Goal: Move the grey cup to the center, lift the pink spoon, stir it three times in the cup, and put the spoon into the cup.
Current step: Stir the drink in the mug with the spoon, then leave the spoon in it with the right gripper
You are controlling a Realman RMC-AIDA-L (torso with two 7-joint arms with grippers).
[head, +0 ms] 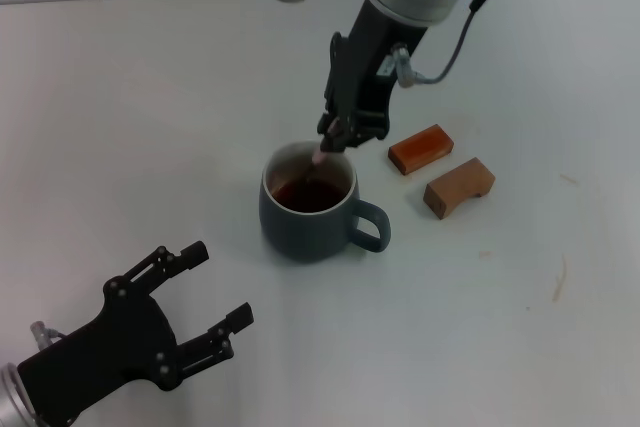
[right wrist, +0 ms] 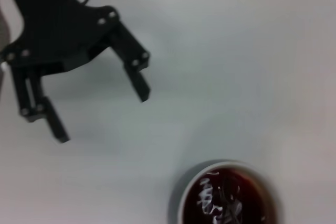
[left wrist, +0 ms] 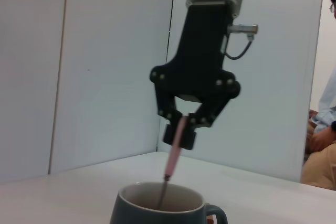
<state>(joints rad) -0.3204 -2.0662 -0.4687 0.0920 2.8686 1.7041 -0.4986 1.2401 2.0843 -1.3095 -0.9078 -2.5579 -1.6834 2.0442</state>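
Observation:
The grey cup (head: 312,212) stands mid-table, handle to the right, holding dark reddish-brown liquid. It also shows in the left wrist view (left wrist: 160,207) and the right wrist view (right wrist: 226,195). My right gripper (head: 338,137) hangs just above the cup's far rim, shut on the pink spoon (head: 318,160). The spoon (left wrist: 174,156) hangs tilted, its metal end down inside the cup. My left gripper (head: 215,287) is open and empty at the near left, apart from the cup; it also shows in the right wrist view (right wrist: 102,116).
Two brown wooden blocks lie right of the cup: an orange-brown one (head: 421,148) and a lighter notched one (head: 459,186). The white table (head: 150,117) extends all around. A seated person (left wrist: 323,145) is past the table's right side.

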